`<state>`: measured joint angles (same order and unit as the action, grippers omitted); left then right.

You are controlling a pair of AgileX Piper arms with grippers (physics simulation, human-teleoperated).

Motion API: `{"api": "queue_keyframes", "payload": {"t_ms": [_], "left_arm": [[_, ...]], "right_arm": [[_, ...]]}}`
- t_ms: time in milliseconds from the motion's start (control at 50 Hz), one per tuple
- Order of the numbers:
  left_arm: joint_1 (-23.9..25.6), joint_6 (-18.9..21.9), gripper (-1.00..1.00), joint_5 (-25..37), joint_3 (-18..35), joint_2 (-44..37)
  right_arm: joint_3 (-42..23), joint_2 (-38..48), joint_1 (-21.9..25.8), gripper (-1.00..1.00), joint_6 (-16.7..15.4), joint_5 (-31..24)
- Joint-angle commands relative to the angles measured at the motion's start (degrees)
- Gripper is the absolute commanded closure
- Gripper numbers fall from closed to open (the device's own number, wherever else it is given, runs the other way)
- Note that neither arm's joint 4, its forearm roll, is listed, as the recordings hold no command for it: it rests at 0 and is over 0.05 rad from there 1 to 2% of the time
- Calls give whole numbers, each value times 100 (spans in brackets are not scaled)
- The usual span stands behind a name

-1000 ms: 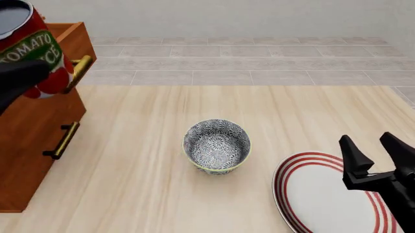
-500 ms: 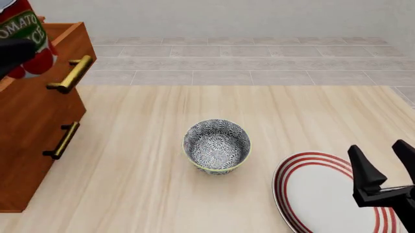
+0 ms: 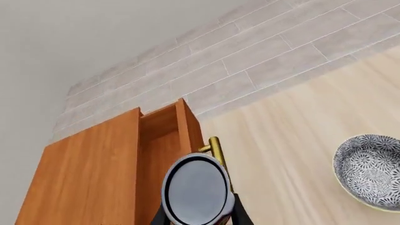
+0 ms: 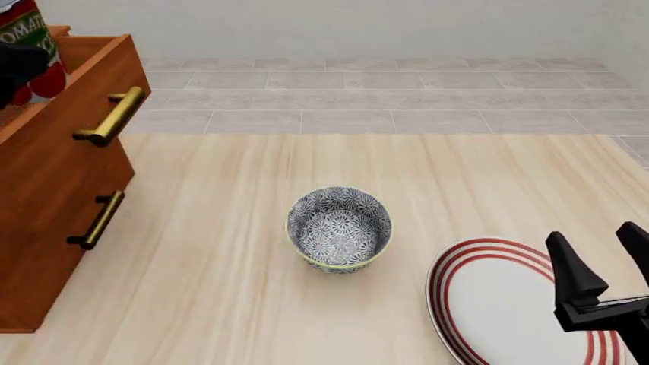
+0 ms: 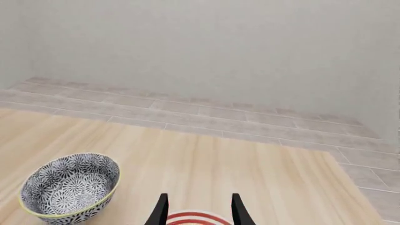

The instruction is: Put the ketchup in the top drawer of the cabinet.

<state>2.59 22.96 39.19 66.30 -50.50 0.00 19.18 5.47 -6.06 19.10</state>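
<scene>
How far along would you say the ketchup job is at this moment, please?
Done: the top drawer is pulled open. In hand: the left end effector holds the ketchup above the drawer. Left: lower it in and release. The right end effector hangs open over the plate.

A pale wooden table (image 4: 254,228) with a light, streaked grain is seen filling the lower part of the front view. Beyond its far edge, a floor of grey rectangular tiles (image 4: 406,91) is laid in staggered rows. Behind the tiles, a plain off-white wall (image 5: 218,51) is shown, unbroken and evenly lit. Soft, diffuse light is cast throughout, with only faint shadows.
</scene>
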Motion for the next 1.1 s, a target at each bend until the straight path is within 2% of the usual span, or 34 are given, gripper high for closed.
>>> {"api": "queue_keyframes", "payload": {"t_ms": [20,100,140,220,320,400,600,720,800,840,900,940,960,980,1100], "left_arm": [[-541,33,100,-172,199,-431],[-684,200,100,-301,-81,-414],[-717,273,100,-378,-271,-367],[-790,220,100,-380,-260,-396],[-922,161,100,-363,-132,-505],[-989,152,100,-383,-105,-575],[-1152,110,100,-461,-84,-703],[-1258,134,100,-564,-126,-788],[-1306,202,100,-653,-184,-810],[-1315,-34,100,-538,-101,-946],[-1340,-116,100,-557,-60,-1030],[-1234,15,100,-571,-170,-965],[-1330,-193,100,-533,-30,-1083],[-1345,-149,100,-556,-31,-1093],[-1341,-227,100,-557,-39,-1123]], "right_arm": [[0,120,4,-100,-2,108],[0,683,17,-100,-7,662],[0,689,14,-100,-4,670],[0,723,15,-100,0,693],[0,1434,35,-100,-7,1385],[0,1420,28,-100,-9,1373],[0,1836,31,-100,-8,1771],[0,2617,33,-100,-10,2546],[0,2867,35,-100,-13,2794],[0,2995,34,-100,-5,2918],[0,3257,42,-100,5,3169],[0,3435,44,-100,0,3342],[0,3558,43,-100,2,3463],[0,3644,44,-100,3,3546],[0,3781,50,-100,2,3679]]}}
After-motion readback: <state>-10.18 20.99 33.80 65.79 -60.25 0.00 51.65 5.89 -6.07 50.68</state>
